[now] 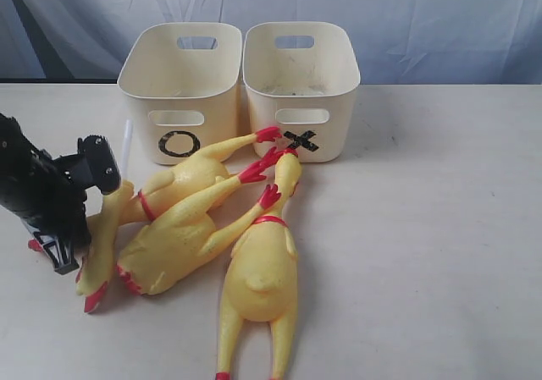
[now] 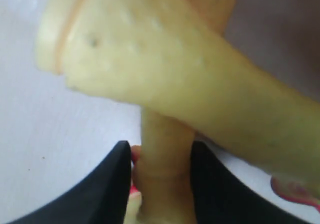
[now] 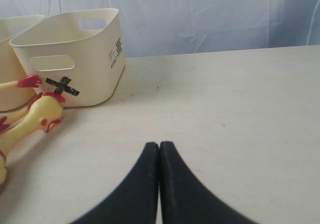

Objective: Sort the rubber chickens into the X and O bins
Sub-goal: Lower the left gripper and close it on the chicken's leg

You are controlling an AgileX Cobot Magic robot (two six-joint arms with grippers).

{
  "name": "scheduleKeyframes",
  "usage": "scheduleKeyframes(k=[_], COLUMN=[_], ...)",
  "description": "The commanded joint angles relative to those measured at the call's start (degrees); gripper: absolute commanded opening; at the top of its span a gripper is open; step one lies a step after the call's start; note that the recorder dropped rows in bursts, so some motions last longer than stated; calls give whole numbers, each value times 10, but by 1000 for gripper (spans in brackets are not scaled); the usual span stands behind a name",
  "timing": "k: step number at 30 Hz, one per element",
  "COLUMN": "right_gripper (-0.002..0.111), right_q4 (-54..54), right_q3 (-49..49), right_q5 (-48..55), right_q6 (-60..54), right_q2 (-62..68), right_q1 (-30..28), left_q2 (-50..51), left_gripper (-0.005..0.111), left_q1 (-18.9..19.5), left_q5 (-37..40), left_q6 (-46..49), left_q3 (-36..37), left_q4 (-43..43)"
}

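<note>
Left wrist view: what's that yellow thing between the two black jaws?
The neck of the rubber chicken before the O bin sits between the jaws of the left gripper, which hug it on both sides. That shows in the left wrist view.

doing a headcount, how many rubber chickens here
3, all on the table: biggest chicken nearest the camera, second chicken to its left, third chicken before the O bin, its neck in the left gripper. Either bin may hide more.

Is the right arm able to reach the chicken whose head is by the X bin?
Probably yes. Only bare table lies between the right end effector and that chicken, so nothing looks in the way. Its jaws are shut, so they must open first.
</note>
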Motion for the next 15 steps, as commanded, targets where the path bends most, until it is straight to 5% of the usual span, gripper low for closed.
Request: scheduleKeyframes(k=[1, 8, 15], right_gripper=[0, 0, 0], right_q4=[-3, -3, -3], right_q3=[1, 1, 1], right_q5=[-4, -4, -4], right_q6=[-2, -2, -1], right_q2=[-3, -3, -3], right_q1=[-3, -3, -3], left_q2=[2, 2, 2], left_gripper=[20, 0, 0], left_q1=[-4, -4, -4], left_q5=[4, 8, 13], left_q6=[1, 1, 1], left_q3=[1, 1, 1], left_q4=[-1, -4, -6])
